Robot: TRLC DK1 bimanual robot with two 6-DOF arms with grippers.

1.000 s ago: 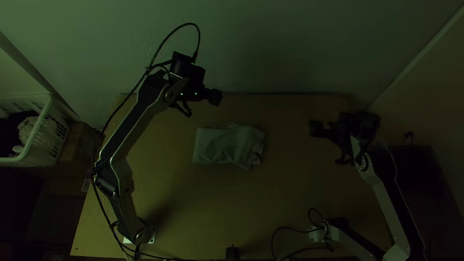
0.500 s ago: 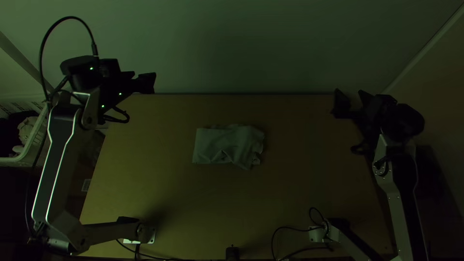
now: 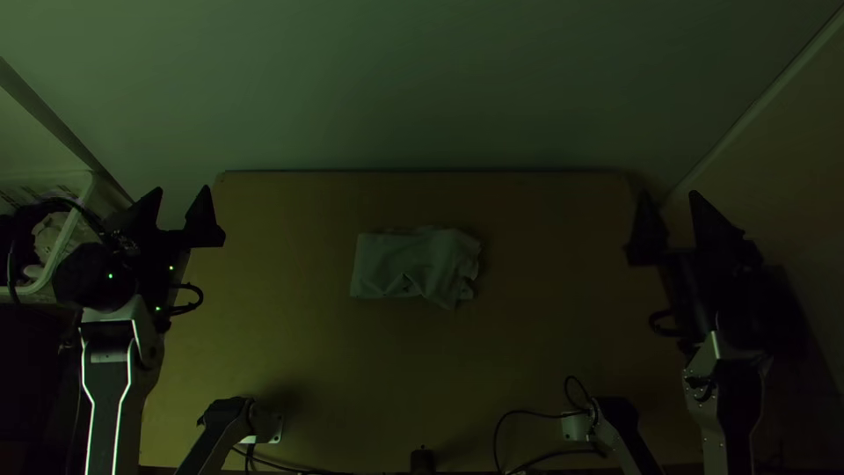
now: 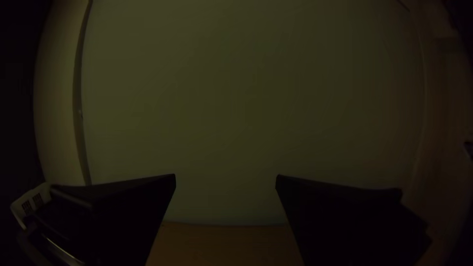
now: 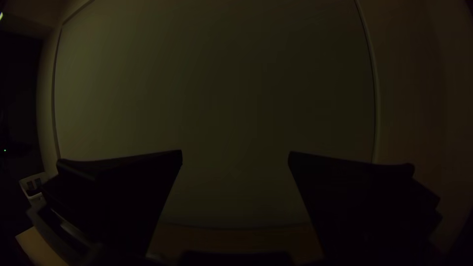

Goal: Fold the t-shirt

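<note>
1. Light wood makes up the table, with the two arms' bases at its near edge.
2. White and slatted, a basket stands just beyond the table's left side, pale and dark cloth inside.
3. The t-shirt lies on the middle of the table, folded into a rough rectangle, rumpled at its right end and well apart from both grippers.
4. The left gripper, by the table's far left corner, is released, black fingers spread around nothing.
5. The right gripper, by the far right corner, is likewise parted and unladen.
</note>
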